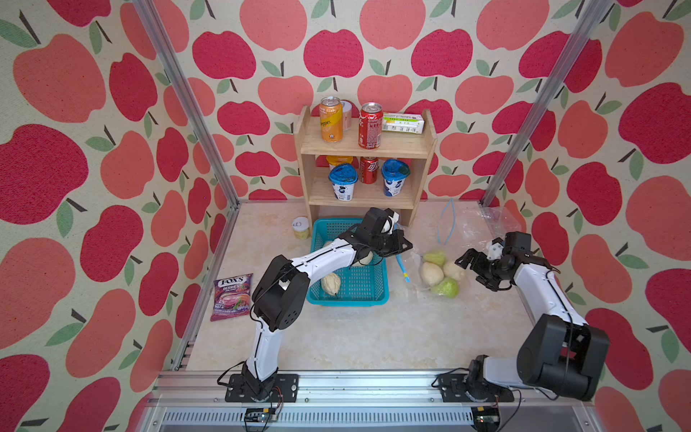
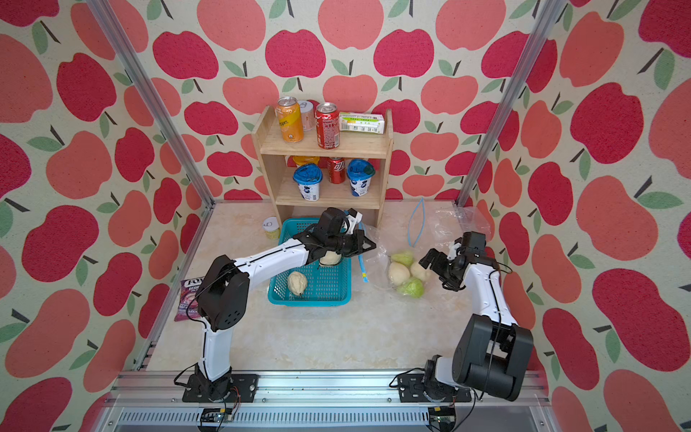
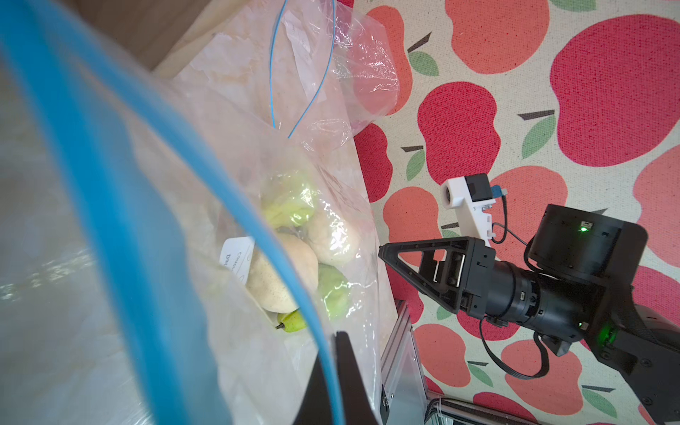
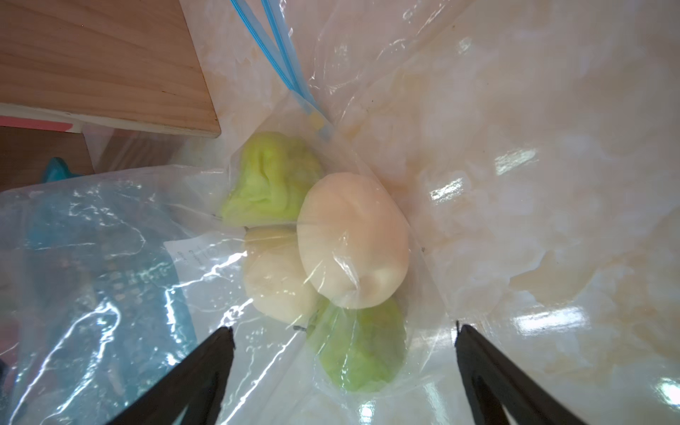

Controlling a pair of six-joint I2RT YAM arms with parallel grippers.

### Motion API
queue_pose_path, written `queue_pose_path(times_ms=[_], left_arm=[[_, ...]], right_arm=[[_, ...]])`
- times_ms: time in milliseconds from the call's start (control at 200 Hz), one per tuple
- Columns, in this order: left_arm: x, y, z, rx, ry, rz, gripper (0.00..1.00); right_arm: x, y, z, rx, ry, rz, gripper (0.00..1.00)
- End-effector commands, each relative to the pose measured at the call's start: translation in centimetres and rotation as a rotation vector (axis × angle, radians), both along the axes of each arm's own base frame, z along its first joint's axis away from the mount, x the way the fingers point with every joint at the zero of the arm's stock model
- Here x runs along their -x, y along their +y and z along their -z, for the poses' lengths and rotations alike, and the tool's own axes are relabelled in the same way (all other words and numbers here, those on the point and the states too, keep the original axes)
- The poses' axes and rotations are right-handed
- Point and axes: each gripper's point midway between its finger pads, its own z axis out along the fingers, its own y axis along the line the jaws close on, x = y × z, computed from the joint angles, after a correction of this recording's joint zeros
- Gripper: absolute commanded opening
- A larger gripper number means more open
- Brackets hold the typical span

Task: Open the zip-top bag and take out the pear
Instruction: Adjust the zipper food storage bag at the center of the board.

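**Bag mouth lifted at the basket corner, pears bunched at the closed end**

**Top views.** In both top views the zip-top bag [image 1: 414, 267] lies crosswise on the table [image 1: 355, 336]. Its long axis runs from the left arm's side toward the right arm's. Its blue zip strip [image 1: 403, 266] faces the teal basket [image 1: 347, 301] and is raised above that basket's far corner. There the left gripper [image 1: 404, 247] has its jaws clenched on it. The pears [image 1: 432, 273], two cream and two green, lie bunched on the table at the bag's closed end. The right gripper [image 1: 473, 272] is just beside them, jaws spread and grasping nothing. The wooden shelf [image 1: 368, 146] stands behind the bag. A second, flattened bag [image 1: 482, 224] lies in the far corner by the right wall. Open tabletop runs from the pears to the near rail.

**Left wrist view.** The zip strip sweeps across in a wide curve and passes a black finger [image 3: 346, 371]. The two lips of the mouth stand apart. The pears show through the film beyond, beside a white label. The right gripper sits off the bag's side, close to the table edge.

**Right wrist view.** The two fingertips [image 4: 217, 353] stand wide apart, flanking the pile from its closed end. Whether they touch the film cannot be told. Film covers all four pears, and the largest cream one rests on the others. The lips of the second bag's zip meet at their end just past the pile, near the shelf's side.
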Motion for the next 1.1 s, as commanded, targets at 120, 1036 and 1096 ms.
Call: queue_pose_path(times_ms=[120,1036,1096], left_arm=[[-0.1,0.2,-0.5,-0.002,-0.024,0.010,0.00],[-1.3,-6.0,2.0,0.053,-0.028,0.169,0.00],[-1.3,-5.9,2.7,0.037,-0.017,0.165,0.00]], right_arm=[[-0.8,1.7,2.0,-0.113,0.025,-0.031,0.99],[-1.8,-3.4,-5.0,0.186,-0.119,0.052,0.66],[-1.3,-3.3,-4.7,0.200,-0.089,0.045,0.98]])
